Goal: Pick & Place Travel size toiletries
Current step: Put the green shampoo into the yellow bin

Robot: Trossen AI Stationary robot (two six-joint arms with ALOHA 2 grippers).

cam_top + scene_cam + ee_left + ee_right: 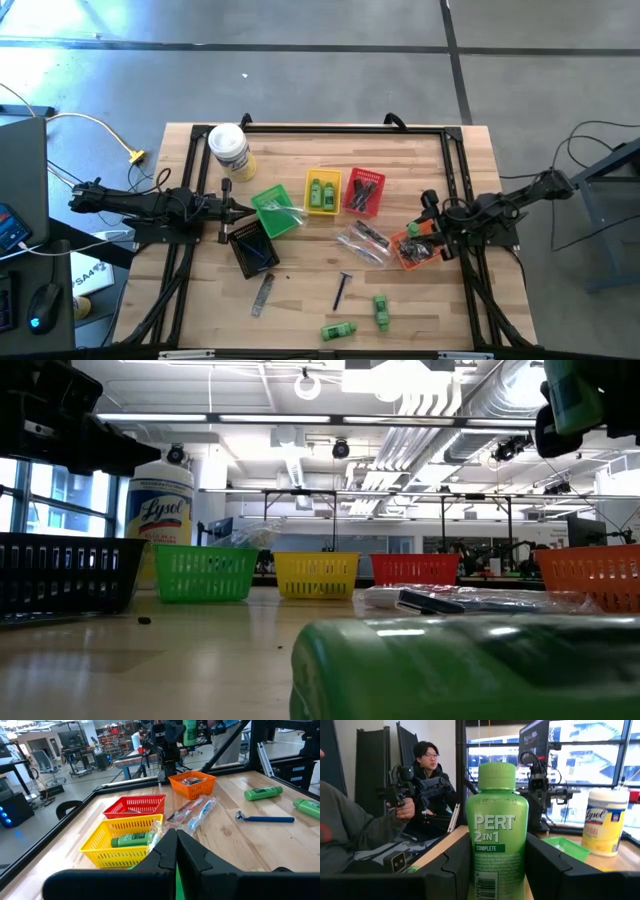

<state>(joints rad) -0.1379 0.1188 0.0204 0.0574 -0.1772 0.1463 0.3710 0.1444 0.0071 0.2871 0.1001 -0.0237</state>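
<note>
My right gripper (496, 870) hangs above the orange basket (412, 250) at the table's right side, jaws clamped on an upright green Pert bottle (496, 827). My left gripper (176, 851) waits with fingers pressed together over the green basket (275, 212). Two more green bottles (338, 330) and a blue razor (342, 290) lie on the bare wood near the front edge, well apart from the yellow basket (322, 193).
</note>
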